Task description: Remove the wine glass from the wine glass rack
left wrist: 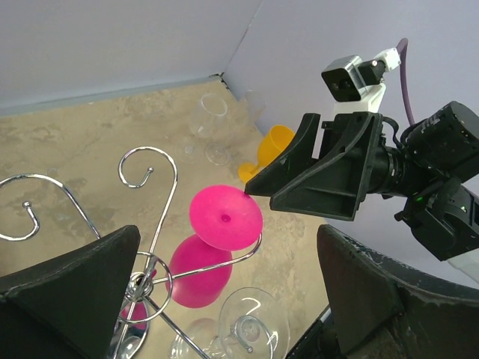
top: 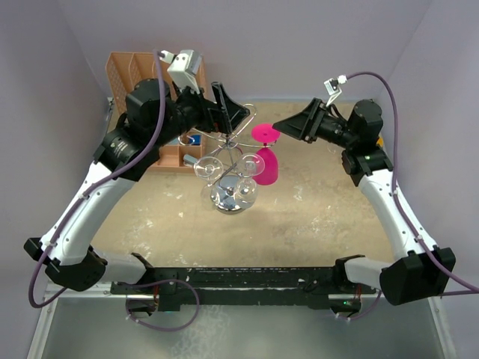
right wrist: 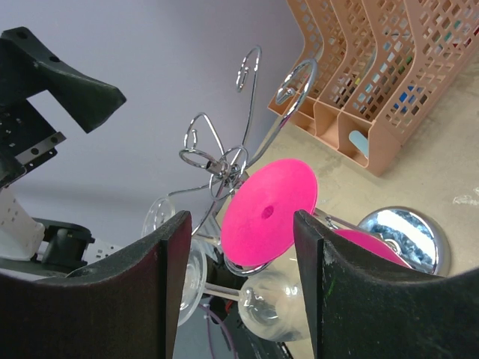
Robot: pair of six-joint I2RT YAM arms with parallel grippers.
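Top external view: wine glass [top: 267, 166] hangs at 3 o'clock of the wine glass rack [top: 233, 198]; right gripper [top: 281, 126] jaws, half open and empty, straddle its foot, so centre, clamp gently, slide outward; left gripper [top: 230, 108] jaws fully open, empty.

Magenta wine glass [top: 268, 166] — shiny silver rack [right wrist: 410, 230] — orange slotted organizer [right wrist: 389, 75].

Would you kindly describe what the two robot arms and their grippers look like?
The left arm and right arm share white links and black joints. Each carries wide black wedge-shaped fingers, a looping purple cable and a small white wrist camera.
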